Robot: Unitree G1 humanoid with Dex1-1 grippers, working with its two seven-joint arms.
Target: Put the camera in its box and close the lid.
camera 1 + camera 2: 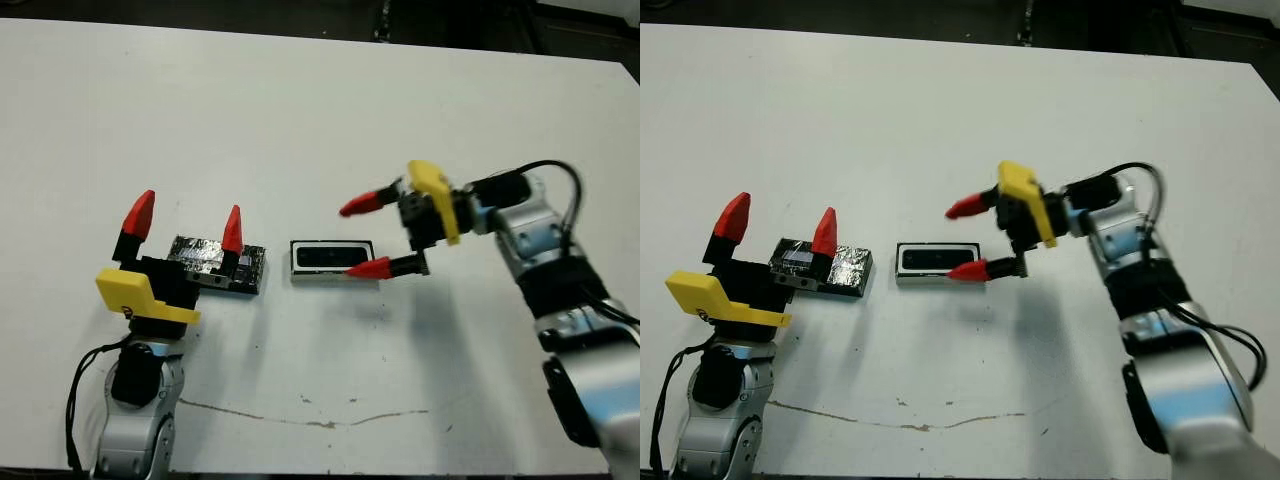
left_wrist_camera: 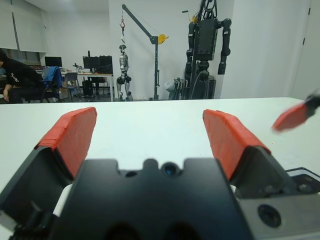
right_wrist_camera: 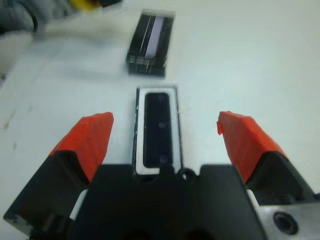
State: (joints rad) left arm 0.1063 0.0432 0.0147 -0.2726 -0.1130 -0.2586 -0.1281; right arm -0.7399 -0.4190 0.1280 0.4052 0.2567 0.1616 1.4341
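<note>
The camera (image 1: 325,257), a slim black bar, lies inside the box (image 1: 295,260), a shallow white tray at the table's middle. In the right wrist view the camera (image 3: 158,129) fills the tray lengthwise. My right gripper (image 1: 367,236) is open at the box's right end, with one fingertip (image 1: 368,268) over the near rim and the other beyond the box. The speckled black lid (image 1: 203,251) lies flat just left of the box. My left gripper (image 1: 186,222) stands open at the lid, fingers pointing up, and its body hides part of the lid.
The white table (image 1: 300,120) stretches wide behind both grippers. A thin dark scratch (image 1: 300,415) runs along its near edge. In the left wrist view a seated person (image 2: 17,80) and standing robots (image 2: 205,50) show far beyond the table.
</note>
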